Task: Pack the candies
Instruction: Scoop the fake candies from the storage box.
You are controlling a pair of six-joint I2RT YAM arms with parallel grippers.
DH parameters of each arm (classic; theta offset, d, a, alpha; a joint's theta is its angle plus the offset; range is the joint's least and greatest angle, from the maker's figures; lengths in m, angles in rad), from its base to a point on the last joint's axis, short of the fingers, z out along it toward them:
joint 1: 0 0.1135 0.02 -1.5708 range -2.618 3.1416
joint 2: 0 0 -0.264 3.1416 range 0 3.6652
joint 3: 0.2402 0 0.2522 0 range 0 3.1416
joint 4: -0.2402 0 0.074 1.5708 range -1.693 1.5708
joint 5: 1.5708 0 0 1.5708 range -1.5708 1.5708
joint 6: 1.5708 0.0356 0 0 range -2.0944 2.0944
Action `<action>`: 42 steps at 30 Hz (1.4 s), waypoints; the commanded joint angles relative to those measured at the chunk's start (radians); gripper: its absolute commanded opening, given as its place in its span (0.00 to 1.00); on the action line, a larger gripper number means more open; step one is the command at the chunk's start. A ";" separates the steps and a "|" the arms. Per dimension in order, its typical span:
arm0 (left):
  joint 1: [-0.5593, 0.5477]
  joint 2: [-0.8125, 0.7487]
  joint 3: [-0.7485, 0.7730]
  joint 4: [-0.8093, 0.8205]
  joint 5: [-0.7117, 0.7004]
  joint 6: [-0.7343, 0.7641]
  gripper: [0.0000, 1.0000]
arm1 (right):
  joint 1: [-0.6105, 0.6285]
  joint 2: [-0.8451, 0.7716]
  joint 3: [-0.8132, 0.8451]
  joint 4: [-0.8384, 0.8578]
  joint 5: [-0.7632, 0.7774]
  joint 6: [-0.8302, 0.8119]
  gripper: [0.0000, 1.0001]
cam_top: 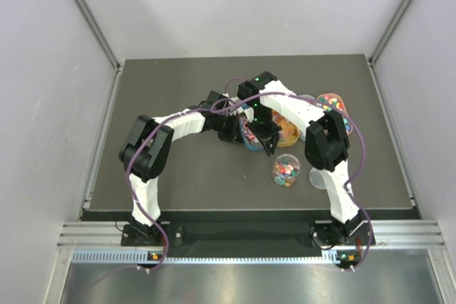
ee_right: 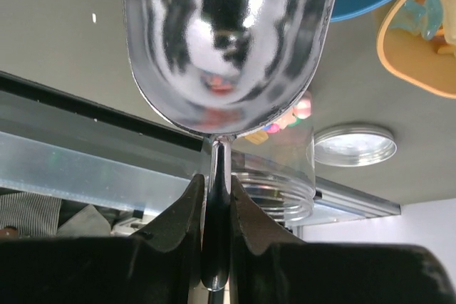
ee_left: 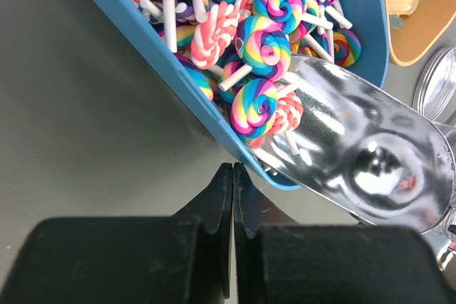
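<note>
Two grippers in view. The left gripper (ee_left: pixel 233 201) is closed with nothing in it, jaws pressed together, just outside the wall of the blue tray (ee_left: pixel 142 40), over the desk (ee_left: pixel 71 140). The right gripper (ee_right: pixel 216 184) is clamped on the thin handle of one silver scoop (ee_right: pixel 228 40).

Trays: four seen from the top camera, one of them pale blue and mostly hidden by the right arm. From the blue one, the orange tray (cam_top: pixel 288 132) sits at 3 o'clock, touching or nearly so. The third tray (cam_top: pixel 335 95) is at 1 o'clock from the orange one and is partly hidden by the right arm.

Candies (ee_left: pixel 260 44): too many to count. The blue tray is piled with rainbow swirl lollipops plus a few pink-white swirls. The scoop's lip is inside this tray at its 5 o'clock end, touching two or three lollipops. The scoop's bowl looks bare behind the lip. There are a few pastel pieces in the orange tray and mixed colours in the third.

One clear jar (cam_top: pixel 286 170) stands upright and open at 5 o'clock from the blue tray, with a low layer of coloured candies inside. One lid (cam_top: pixel 318 178) lies flat at 3 o'clock from the jar, just beside it.
</note>
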 commanded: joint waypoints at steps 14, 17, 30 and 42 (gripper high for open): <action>-0.076 -0.038 0.070 0.109 0.084 -0.018 0.00 | 0.034 0.029 -0.044 0.263 -0.185 -0.035 0.00; -0.053 -0.058 0.070 0.091 0.067 -0.018 0.00 | 0.023 0.017 -0.046 0.264 -0.169 -0.035 0.00; 0.067 -0.098 0.148 -0.032 0.107 -0.021 0.13 | -0.028 -0.028 -0.093 0.267 -0.109 -0.055 0.00; 0.242 -0.120 0.234 -0.144 0.054 0.090 0.28 | -0.075 -0.080 -0.167 0.258 -0.027 -0.119 0.00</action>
